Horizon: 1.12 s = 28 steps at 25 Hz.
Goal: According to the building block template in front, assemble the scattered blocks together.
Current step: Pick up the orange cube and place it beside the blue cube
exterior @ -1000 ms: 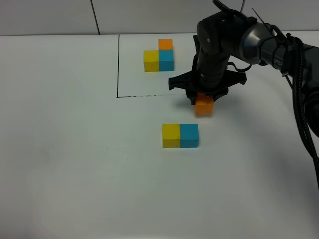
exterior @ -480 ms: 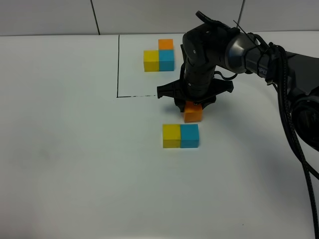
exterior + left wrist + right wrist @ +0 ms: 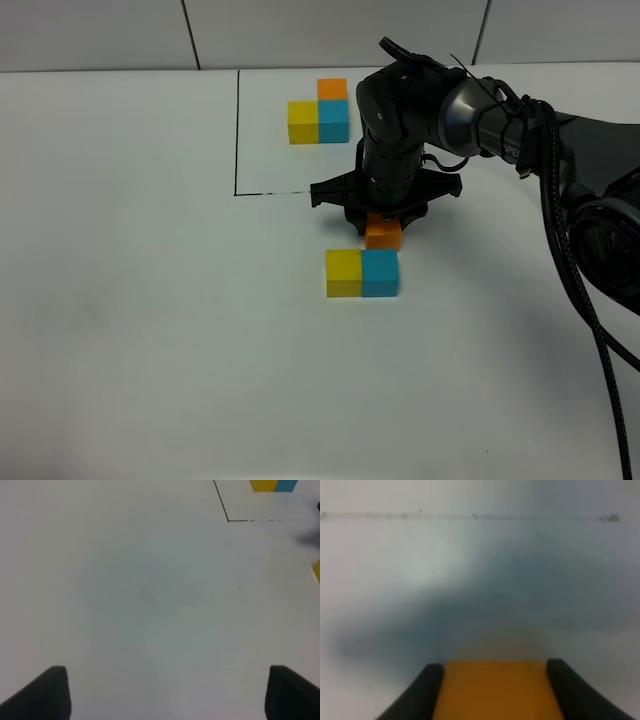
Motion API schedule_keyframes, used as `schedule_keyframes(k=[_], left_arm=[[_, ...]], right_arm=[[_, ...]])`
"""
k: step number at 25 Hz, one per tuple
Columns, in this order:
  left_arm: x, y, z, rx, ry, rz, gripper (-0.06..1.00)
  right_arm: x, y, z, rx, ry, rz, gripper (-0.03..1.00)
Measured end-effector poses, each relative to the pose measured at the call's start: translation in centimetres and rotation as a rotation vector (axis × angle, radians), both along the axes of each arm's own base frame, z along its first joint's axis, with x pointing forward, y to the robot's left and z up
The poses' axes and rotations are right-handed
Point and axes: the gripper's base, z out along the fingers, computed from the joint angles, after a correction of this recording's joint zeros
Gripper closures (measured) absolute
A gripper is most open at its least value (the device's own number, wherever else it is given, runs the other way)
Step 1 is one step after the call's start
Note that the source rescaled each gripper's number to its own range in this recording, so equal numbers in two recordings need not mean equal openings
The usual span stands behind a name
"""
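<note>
The template [image 3: 320, 110] of joined yellow, blue and orange cubes sits inside a thin black drawn frame at the back. A loose yellow cube [image 3: 344, 274] and blue cube [image 3: 380, 274] lie joined side by side in front of it. My right gripper [image 3: 383, 228] is shut on the orange cube [image 3: 383, 236] and holds it just behind the blue cube, touching or nearly touching it. In the right wrist view the orange cube [image 3: 495, 690] sits between the two dark fingers. My left gripper [image 3: 165, 695] is open and empty over bare table.
The white table [image 3: 150, 300] has a black frame line [image 3: 237, 130] running back from a corner at mid-table. The left wrist view catches the frame corner [image 3: 228, 520] and the template's edge [image 3: 272, 485].
My right gripper has carried the orange cube left and toward the front, from right of the blue cube's line down to just behind the blue cube.
</note>
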Motion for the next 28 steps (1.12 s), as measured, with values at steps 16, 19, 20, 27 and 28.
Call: schedule_keyframes(k=[16, 19, 20, 27, 28], left_arm=[[0.0, 0.0, 0.0, 0.002, 0.0, -0.001, 0.27], [0.0, 0.0, 0.0, 0.001, 0.0, 0.0, 0.27], [0.0, 0.0, 0.0, 0.001, 0.0, 0.0, 0.27], [0.0, 0.0, -0.01, 0.003, 0.001, -0.002, 0.27], [0.0, 0.0, -0.01, 0.003, 0.001, -0.002, 0.27]], right_arm=[[-0.18, 0.18, -0.03, 0.003, 0.011, -0.04, 0.94], [-0.38, 0.48, -0.1, -0.008, 0.008, -0.03, 0.94], [-0.45, 0.55, -0.13, -0.01, 0.009, -0.028, 0.94], [-0.67, 0.49, -0.3, -0.01, 0.012, -0.034, 0.94], [-0.67, 0.49, -0.3, -0.01, 0.012, -0.036, 0.94]])
